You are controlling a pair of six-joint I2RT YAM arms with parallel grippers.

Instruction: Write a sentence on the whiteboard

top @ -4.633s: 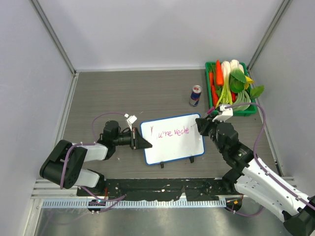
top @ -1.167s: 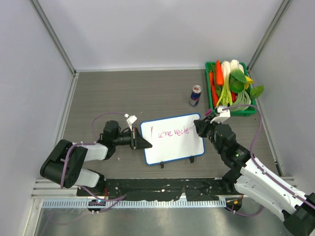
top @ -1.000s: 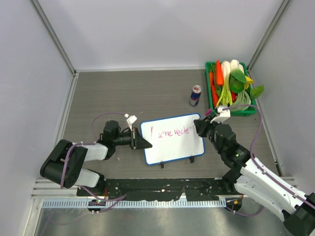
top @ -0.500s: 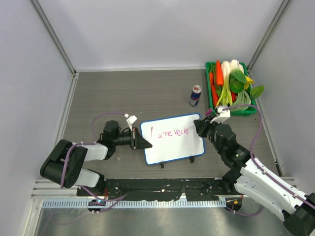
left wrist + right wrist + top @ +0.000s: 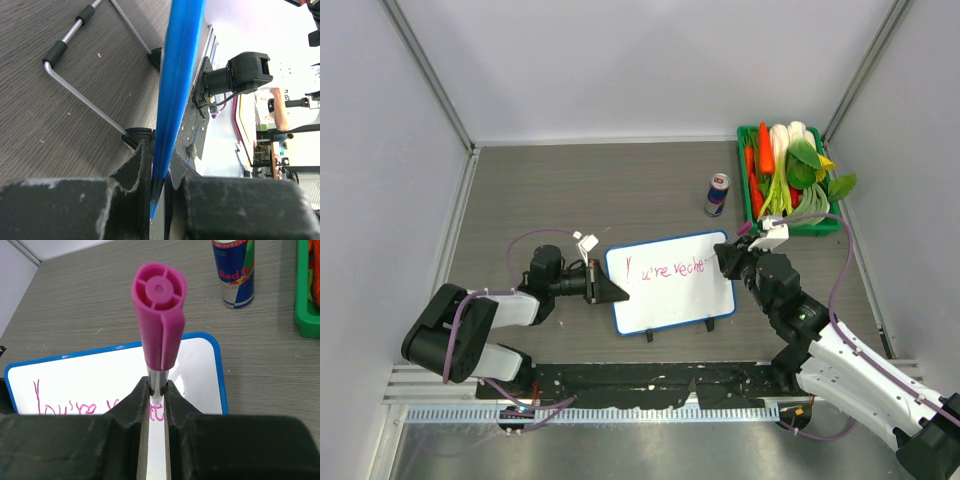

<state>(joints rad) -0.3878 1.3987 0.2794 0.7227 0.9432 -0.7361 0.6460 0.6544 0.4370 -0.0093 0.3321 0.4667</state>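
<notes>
Top external | left gripper (image 5: 611,290) clamps whiteboard (image 5: 670,302) left edge | marker (image 5: 159,315) near right edge

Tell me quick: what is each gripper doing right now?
Left gripper: shut on the blue rim of the whiteboard.
Right gripper: shut on the pink marker.

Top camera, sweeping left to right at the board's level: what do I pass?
Left pincer → whiteboard, clamped by its left edge → right pincer, gripping a pink marker → green basket.
</notes>
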